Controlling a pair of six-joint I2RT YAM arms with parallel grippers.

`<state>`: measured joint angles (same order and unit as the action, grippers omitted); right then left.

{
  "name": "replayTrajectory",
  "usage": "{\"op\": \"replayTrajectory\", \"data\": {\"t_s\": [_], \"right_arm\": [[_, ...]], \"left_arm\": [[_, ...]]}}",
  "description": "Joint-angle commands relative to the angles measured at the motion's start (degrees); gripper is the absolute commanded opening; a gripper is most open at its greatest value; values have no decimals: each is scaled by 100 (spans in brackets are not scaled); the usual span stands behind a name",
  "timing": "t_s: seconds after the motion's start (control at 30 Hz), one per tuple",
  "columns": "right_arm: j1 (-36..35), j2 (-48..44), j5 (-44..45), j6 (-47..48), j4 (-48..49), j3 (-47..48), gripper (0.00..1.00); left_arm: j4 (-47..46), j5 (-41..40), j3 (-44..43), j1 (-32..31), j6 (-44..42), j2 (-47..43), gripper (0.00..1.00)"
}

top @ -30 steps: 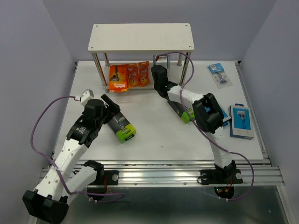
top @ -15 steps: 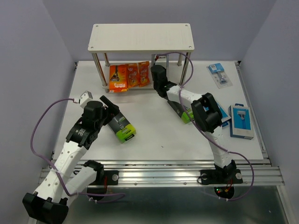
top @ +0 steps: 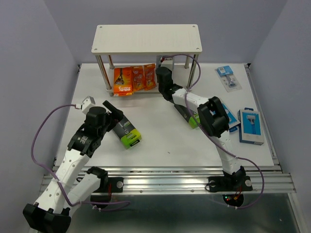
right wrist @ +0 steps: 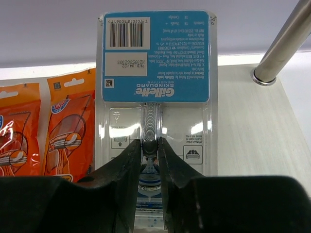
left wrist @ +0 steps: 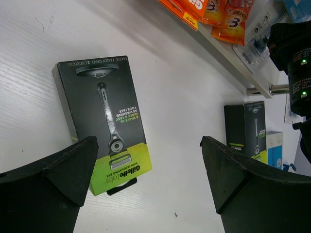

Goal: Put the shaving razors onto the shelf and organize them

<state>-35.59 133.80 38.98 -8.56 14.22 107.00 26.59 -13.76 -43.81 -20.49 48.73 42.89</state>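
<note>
the shelf [top: 146, 39] stands at the far side of the bench [top: 160, 141]. on its lower board [right wrist: 252, 126], toward the shelf's left end, three orange packs [top: 132, 79] sit in a row. the right arm reaches in under the shelf's top board, and the right gripper [right wrist: 149, 145] is clamped on a light-blue blister card [right wrist: 156, 58], its two fingers pinched together on the razor bulge in the middle of the card. the card is over the lower board, just beside the orange packs on the side toward the shelf's right end, its barcode side facing the wrist camera. a silver post [right wrist: 284, 46] of the shelf stands near the card on its other side. whether the card's bottom edge rests on the board i cannot tell.

in front of the shelf's left end, well apart from it, a black-and-lime box [left wrist: 104, 111] lies flat on the bench. the left gripper [left wrist: 148, 141] hovers above it with its fingers spread wide apart, holding nothing.

in front of the shelf's right end a second black-and-lime box [left wrist: 245, 128] lies on the bench, partly hidden by the right arm. further out from the shelf on that side lies a blue box [top: 251, 127] with a white panel, and off the shelf's right end lies another blister card [top: 228, 77].
</note>
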Motion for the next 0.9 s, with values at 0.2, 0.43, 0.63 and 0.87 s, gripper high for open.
{"op": "replayTrajectory", "data": {"t_s": [0.2, 0.43, 0.63, 0.87], "right_arm": [[44, 94, 302, -243, 20, 418, 50], [44, -248, 233, -331, -24, 111, 60], [44, -1240, -83, -603, -401, -846, 65], [44, -3401, -1410, -525, -613, -3209, 85]], "left_arm": [[-5, -118, 39, 45, -4, -79, 99], [-5, -118, 4, 54, 5, -88, 99], [-154, -22, -31, 54, -22, -71, 99], [-426, 163, -119, 54, -118, 131, 99]]}}
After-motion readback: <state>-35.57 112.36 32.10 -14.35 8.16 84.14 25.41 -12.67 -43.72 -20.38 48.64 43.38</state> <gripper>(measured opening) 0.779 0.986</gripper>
